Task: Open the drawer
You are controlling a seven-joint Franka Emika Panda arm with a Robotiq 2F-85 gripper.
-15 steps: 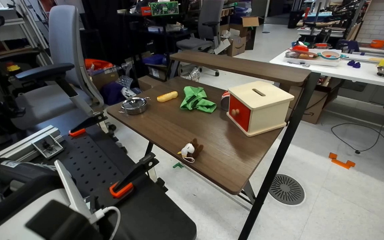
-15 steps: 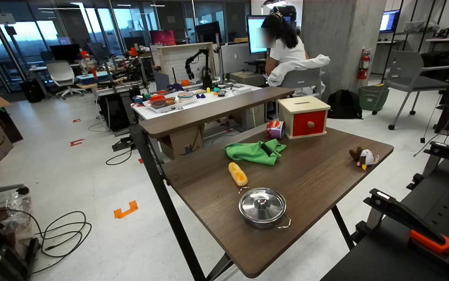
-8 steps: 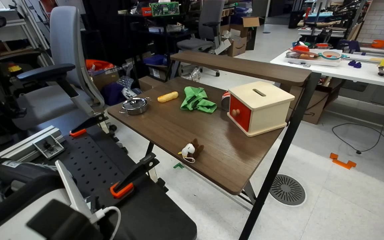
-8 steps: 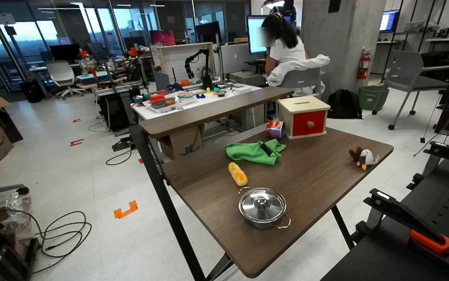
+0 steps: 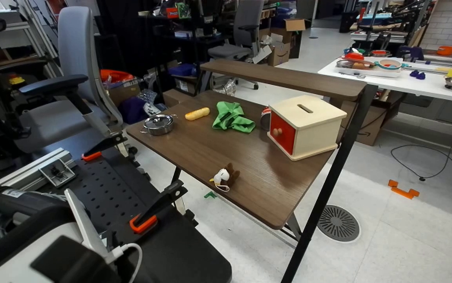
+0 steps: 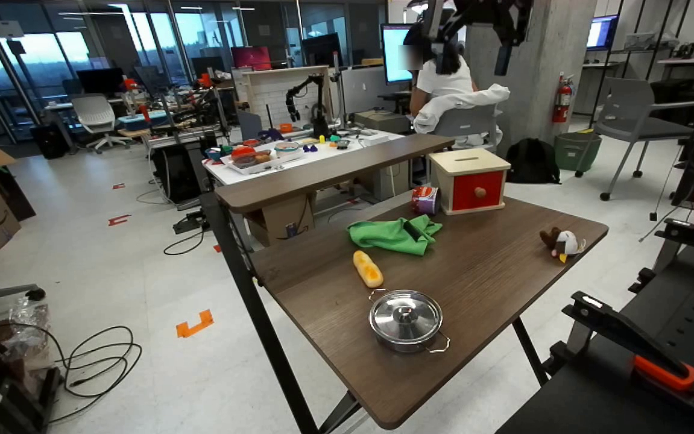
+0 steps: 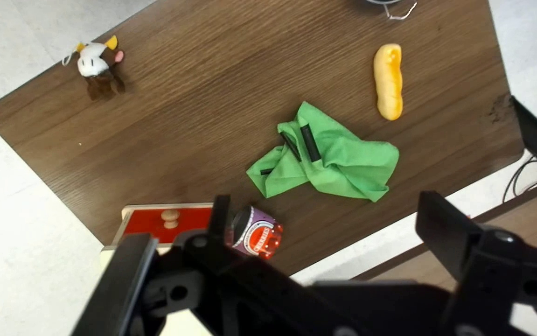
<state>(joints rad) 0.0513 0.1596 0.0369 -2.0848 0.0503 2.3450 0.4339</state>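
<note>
The drawer's red front (image 5: pixel 282 133) sits flush in the light tan wooden box (image 5: pixel 315 133). It also shows in an exterior view (image 6: pixel 468 185). A round wooden knob (image 6: pixel 480 192) is at the middle of the front. In the wrist view the red front (image 7: pixel 142 224) and its knob (image 7: pixel 170 218) are at the lower left, partly hidden by a finger. My gripper (image 6: pixel 474 60) hangs high above the box in an exterior view, its fingers wide apart with nothing between them. The wrist view shows it open too (image 7: pixel 325 205), well above the table.
A cherries tin (image 6: pixel 425 199) lies right beside the box. A green cloth (image 6: pixel 395 234), a toy bread (image 6: pixel 368 269), a lidded pot (image 6: pixel 406 319) and a plush toy (image 6: pixel 562 243) lie on the brown table (image 6: pixel 473 271). A raised shelf (image 6: pixel 334 172) runs along its back edge.
My gripper has come down into the top of an exterior view, where only a small dark tip showed half a second ago. The box, drawer and other objects have not moved.
</note>
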